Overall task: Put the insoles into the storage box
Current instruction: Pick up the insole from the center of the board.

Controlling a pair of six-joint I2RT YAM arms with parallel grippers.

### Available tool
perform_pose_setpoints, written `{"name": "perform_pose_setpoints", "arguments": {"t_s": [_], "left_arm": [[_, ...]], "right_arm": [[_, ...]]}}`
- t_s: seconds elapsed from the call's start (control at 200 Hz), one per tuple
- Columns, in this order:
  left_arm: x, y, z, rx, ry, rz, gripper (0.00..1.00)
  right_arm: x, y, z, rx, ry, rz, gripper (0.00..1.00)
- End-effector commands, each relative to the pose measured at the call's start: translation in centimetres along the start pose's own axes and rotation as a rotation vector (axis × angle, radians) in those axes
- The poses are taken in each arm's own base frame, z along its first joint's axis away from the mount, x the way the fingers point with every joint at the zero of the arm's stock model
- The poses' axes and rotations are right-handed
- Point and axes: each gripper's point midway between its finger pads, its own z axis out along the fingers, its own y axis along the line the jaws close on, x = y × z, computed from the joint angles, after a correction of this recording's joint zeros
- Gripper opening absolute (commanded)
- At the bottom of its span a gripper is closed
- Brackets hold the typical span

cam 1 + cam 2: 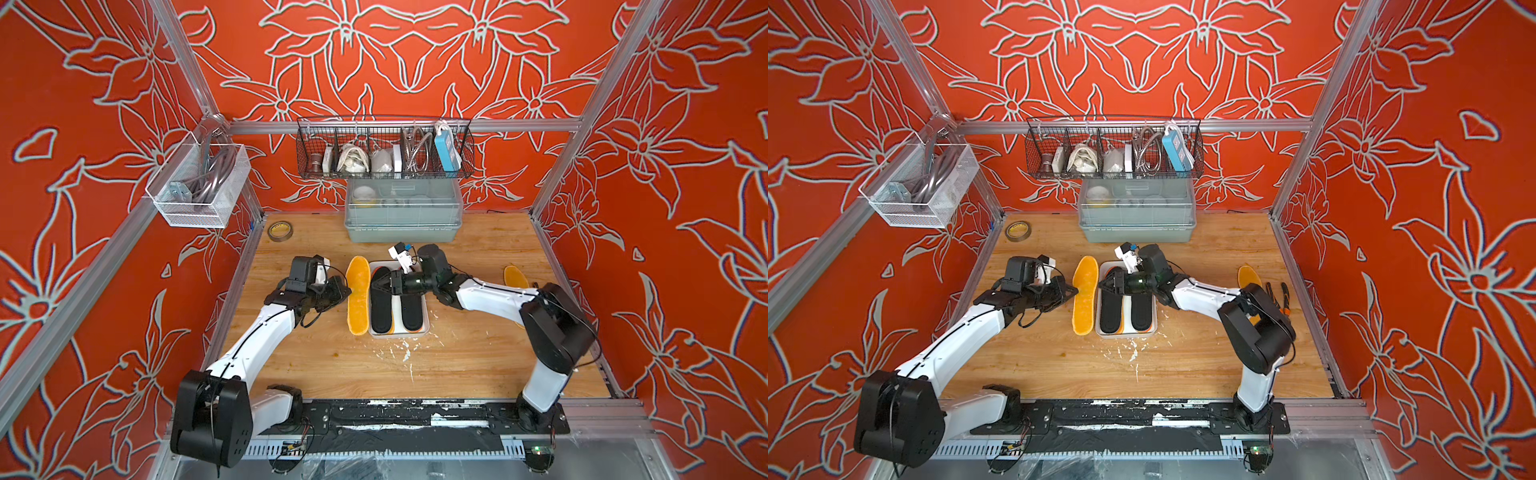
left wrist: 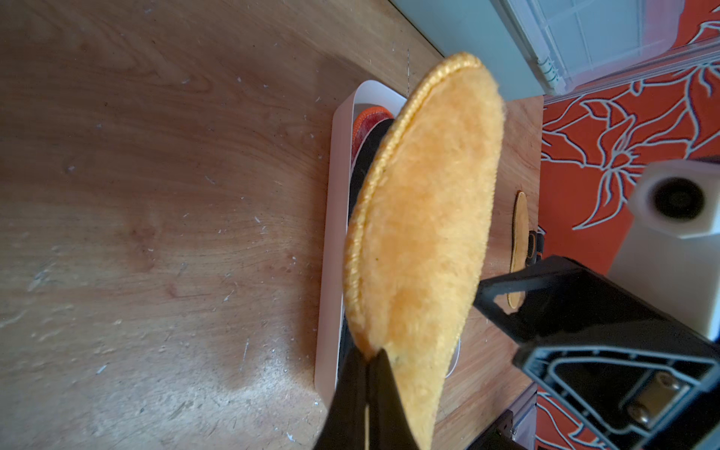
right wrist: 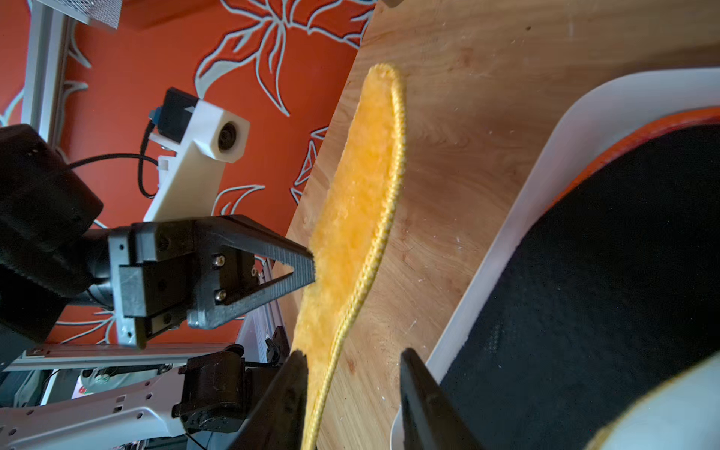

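An amber-yellow insole [image 1: 358, 295] [image 2: 420, 233] is held up in the air just left of the white storage box [image 1: 419, 332]. My left gripper [image 1: 348, 291] [image 2: 368, 370] is shut on its left edge. From the right, my right gripper [image 1: 372, 286] [image 3: 350, 358] reaches over the box, jaws apart, with the insole's corded edge [image 3: 362, 202] between them near one finger. Two black insoles [image 1: 381, 305] [image 1: 411, 309] lie side by side in the box, over a red mottled insole [image 2: 364, 124]. Another yellow insole [image 1: 515, 276] lies flat at the far right, partly behind the right arm.
A grey-green lidded bin [image 1: 403, 216] stands behind the box. A tape roll [image 1: 279, 230] lies at the back left. Wire baskets [image 1: 384, 149] [image 1: 199, 187] hang on the frame. Orange-handled pliers [image 1: 1281, 297] lie by the right edge. White flecks mark the wood in front of the box.
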Motion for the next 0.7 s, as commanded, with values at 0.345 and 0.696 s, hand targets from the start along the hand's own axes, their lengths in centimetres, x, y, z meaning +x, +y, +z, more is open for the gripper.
{"name": "perform_pose_setpoints", "arguments": {"t_s": [0.345,0.696], "left_arm": [[-0.1,-0.5,-0.4,0.033,-0.019,-0.004,0.00],[-0.9,1.1,-2.7,-0.054,-0.178,0.084,0.53]], "right_arm": [[0.6,1.7,3.6,-0.070,0.055,0.035,0.11],[0.4,1.8,-0.3,0.024,0.060,0.052,0.00]]}}
